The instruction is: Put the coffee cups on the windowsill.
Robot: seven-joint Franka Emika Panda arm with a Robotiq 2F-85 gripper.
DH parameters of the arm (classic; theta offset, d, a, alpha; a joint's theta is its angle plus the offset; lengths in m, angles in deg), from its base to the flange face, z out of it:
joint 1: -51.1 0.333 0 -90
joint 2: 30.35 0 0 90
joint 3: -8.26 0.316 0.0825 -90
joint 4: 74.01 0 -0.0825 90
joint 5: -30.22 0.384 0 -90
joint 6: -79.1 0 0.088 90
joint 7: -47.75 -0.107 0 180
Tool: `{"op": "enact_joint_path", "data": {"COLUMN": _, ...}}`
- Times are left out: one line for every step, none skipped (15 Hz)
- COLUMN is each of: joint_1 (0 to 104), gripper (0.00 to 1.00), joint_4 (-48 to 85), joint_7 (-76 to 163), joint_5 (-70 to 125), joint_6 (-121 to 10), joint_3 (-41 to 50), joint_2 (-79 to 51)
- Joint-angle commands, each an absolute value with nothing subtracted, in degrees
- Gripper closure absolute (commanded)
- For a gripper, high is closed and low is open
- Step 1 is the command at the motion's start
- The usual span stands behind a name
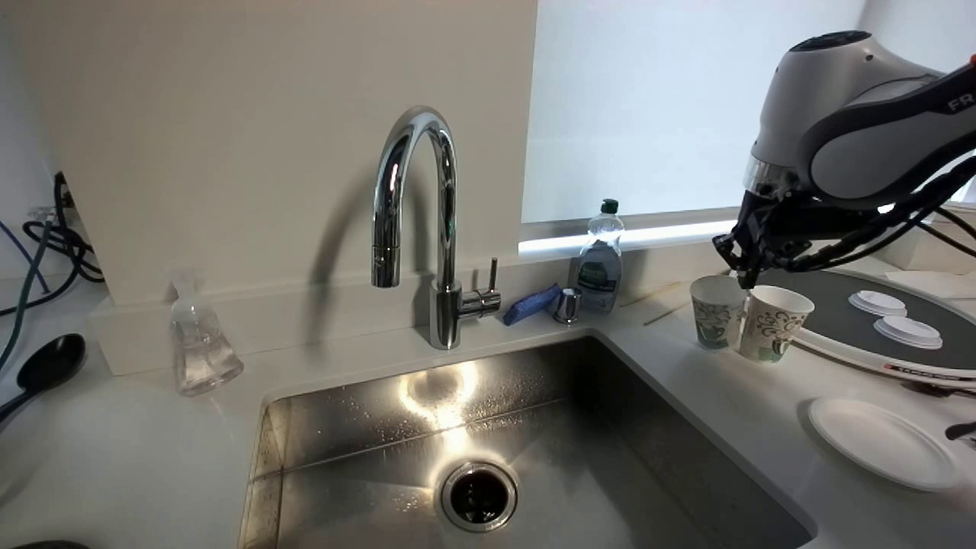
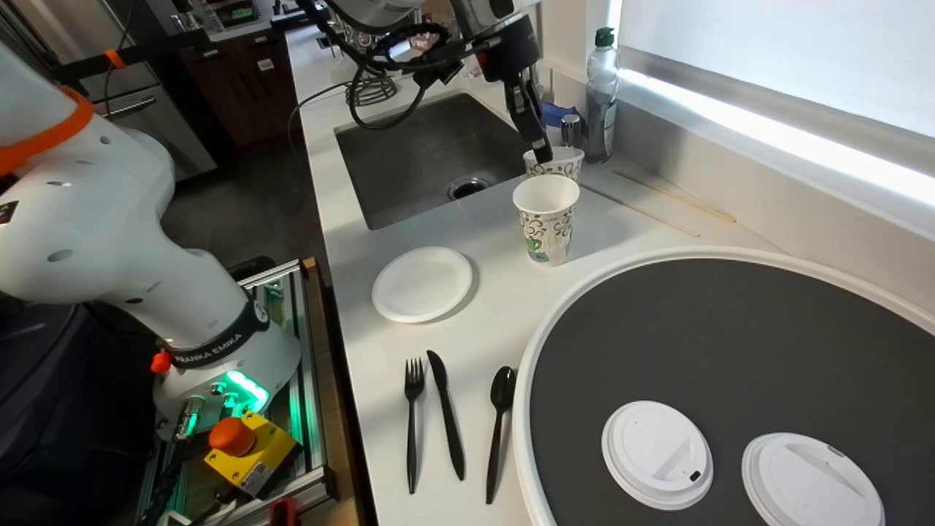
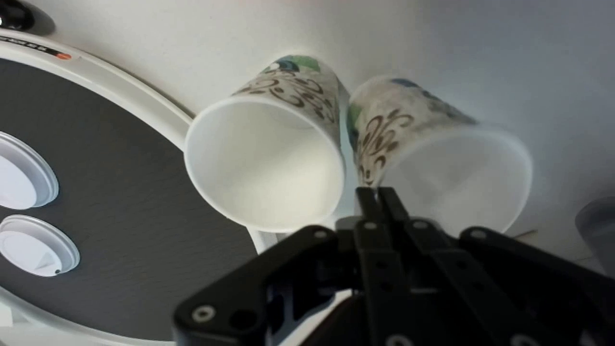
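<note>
The tapered white paper sink-side cup, printed with brown swirls, seems to stand upright on the smooth, flat, pale surface, near the rectangular steel sink. The tapered white paper board-side cup, its match, stands just beside it, next to the large, round, dark-grey board with a white rim. The black metal 2-fingered claw is narrow: in the wrist view its tips meet at the sink-side cup's rim, so I take it to be pinching that wall. Neither cup is on the long, narrow, pale windowsill below the bright white window: 0 of 2 placed. Getting hold of the sink-side cup looks about done. Left, as I judge it: lift it, carry it up to the windowsill and let go, then do the same for the board-side cup, which nothing grips.
</note>
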State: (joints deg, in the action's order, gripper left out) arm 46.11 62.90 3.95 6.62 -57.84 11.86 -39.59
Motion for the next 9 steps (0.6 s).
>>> {"op": "enact_joint_path", "data": {"joint_1": 46.1, "gripper": 1.0, "joint_4": 64.37, "joint_7": 2.43, "joint_5": 5.74, "joint_6": -60.59, "joint_3": 11.71, "joint_2": -39.25}}
{"op": "enact_joint_path", "data": {"joint_1": 46.1, "gripper": 1.0, "joint_4": 64.41, "joint_7": 2.43, "joint_5": 5.82, "joint_6": -60.63, "joint_3": 11.71, "joint_2": -39.24}}
{"op": "enact_joint_path", "data": {"joint_1": 46.14, "gripper": 1.0, "joint_4": 64.44, "joint_7": 2.48, "joint_5": 5.93, "joint_6": -60.68, "joint_3": 11.72, "joint_2": -39.17}}
{"op": "enact_joint_path", "data": {"joint_1": 46.19, "gripper": 1.0, "joint_4": 64.5, "joint_7": 2.59, "joint_5": 6.0, "joint_6": -60.69, "joint_3": 11.74, "joint_2": -39.19}}
{"op": "enact_joint_path", "data": {"joint_1": 46.21, "gripper": 1.0, "joint_4": 64.48, "joint_7": 2.58, "joint_5": 6.02, "joint_6": -60.72, "joint_3": 11.75, "joint_2": -39.11}}
{"op": "enact_joint_path", "data": {"joint_1": 46.21, "gripper": 1.0, "joint_4": 64.48, "joint_7": 2.61, "joint_5": 6.02, "joint_6": -60.72, "joint_3": 11.75, "joint_2": -39.1}}
{"op": "enact_joint_path", "data": {"joint_1": 46.21, "gripper": 1.0, "joint_4": 64.49, "joint_7": 2.64, "joint_5": 6.08, "joint_6": -60.74, "joint_3": 11.74, "joint_2": -39.1}}
{"op": "enact_joint_path", "data": {"joint_1": 46.2, "gripper": 0.98, "joint_4": 64.49, "joint_7": 2.66, "joint_5": 6.05, "joint_6": -60.66, "joint_3": 11.74, "joint_2": -39.1}}
{"op": "enact_joint_path", "data": {"joint_1": 46.2, "gripper": 0.73, "joint_4": 64.47, "joint_7": 2.66, "joint_5": 6.01, "joint_6": -60.55, "joint_3": 11.75, "joint_2": -39.04}}
